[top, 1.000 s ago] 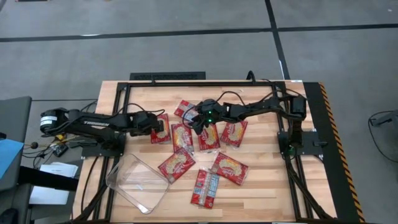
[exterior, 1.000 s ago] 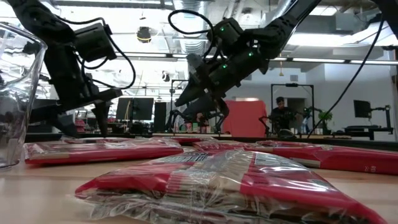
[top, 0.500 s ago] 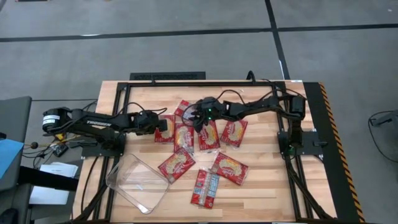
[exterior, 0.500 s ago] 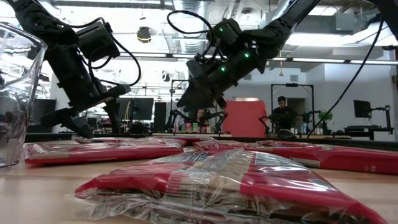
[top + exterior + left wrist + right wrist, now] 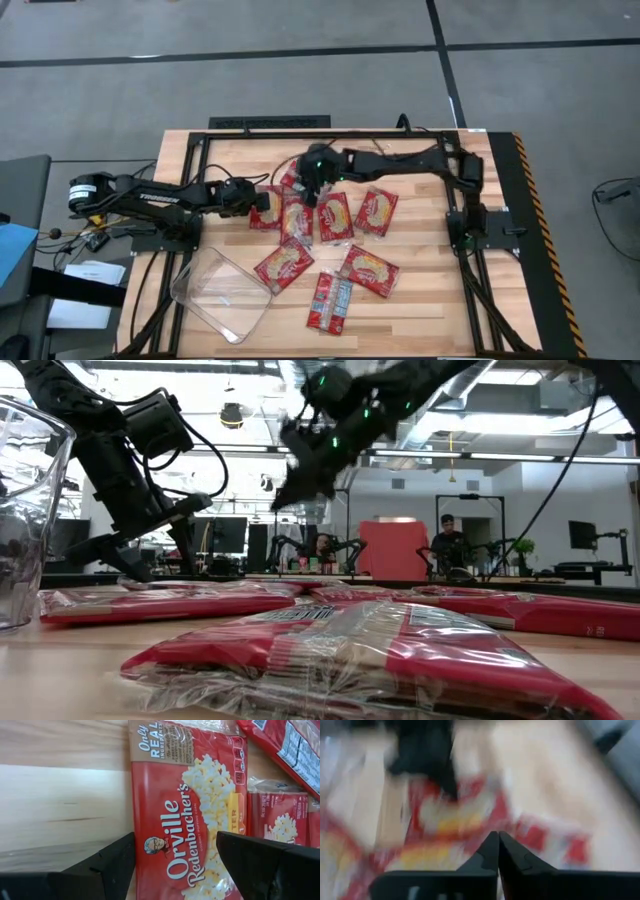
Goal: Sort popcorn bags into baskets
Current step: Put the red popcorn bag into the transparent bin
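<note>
On a pale butcher-block table [image 5: 420,290] framed by black rails, seven red popcorn bags [image 5: 333,216] can be counted flat and close together near the middle, an eighth half hidden under the arms; two more dark shapes there cannot be told. One clear plastic tub [image 5: 221,294], rectangular with rounded corners and holding nothing, stands at the table's near left corner, apart from the bags. The nearest packet [image 5: 330,302] shows its blue-and-white label side; the others, except the half-hidden far one, show a yellow-cream popcorn picture under glossy, crinkled film. The left gripper [image 5: 175,862], low over the table's left-centre, stands with its two dark fingers [image 5: 260,865] spread to either side of one bag printed "Orville Redenbacher's" [image 5: 192,820], which lies flat on the wood. The right gripper [image 5: 498,851], raised above the far edge of the cluster, has its fingers pressed together with nothing seen between them; its own view is blurred. Grey floor marked with dark lines surrounds the table, whose right edge carries yellow-and-black hazard striping [image 5: 542,240]. Across the room, under bright ceiling strip lights, sit monitors, other equipment and a red panel [image 5: 392,550], with a person [image 5: 447,540] seated far back.
</note>
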`<state>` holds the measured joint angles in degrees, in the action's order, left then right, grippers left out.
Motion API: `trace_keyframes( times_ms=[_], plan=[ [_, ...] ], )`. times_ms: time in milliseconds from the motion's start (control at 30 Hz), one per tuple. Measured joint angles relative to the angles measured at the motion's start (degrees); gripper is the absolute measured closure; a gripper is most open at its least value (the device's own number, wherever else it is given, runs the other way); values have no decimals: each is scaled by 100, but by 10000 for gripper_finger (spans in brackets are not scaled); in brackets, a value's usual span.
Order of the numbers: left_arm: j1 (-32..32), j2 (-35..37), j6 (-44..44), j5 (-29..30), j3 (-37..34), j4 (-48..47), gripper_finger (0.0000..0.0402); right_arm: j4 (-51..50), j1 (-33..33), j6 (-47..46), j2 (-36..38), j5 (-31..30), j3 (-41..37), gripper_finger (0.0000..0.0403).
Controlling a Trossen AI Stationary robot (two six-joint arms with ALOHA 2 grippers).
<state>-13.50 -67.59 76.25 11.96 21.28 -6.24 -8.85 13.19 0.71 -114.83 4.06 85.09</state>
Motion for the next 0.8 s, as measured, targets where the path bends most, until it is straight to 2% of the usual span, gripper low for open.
trace_keyframes(
  times_ms=[200, 333, 600, 700, 800],
  plan=[
    [2, 0, -9, -112, 0, 41, 138, 7, -136, -214, -860, 84, 307, 377],
    [2, 0, -9, -112, 0, 41, 138, 17, -253, -191, -1190, 95, 578, 395],
    [2, 2, -6, -104, 0, 62, 138, -413, -437, 89, -1390, 98, 951, 388],
    [2, 2, -11, -94, 0, 63, 138, -751, -479, 98, -1572, 38, 951, 396],
    [2, 2, -54, -89, 0, 67, 138, -1381, -468, 94, -1525, 39, 962, 388]
  ],
)
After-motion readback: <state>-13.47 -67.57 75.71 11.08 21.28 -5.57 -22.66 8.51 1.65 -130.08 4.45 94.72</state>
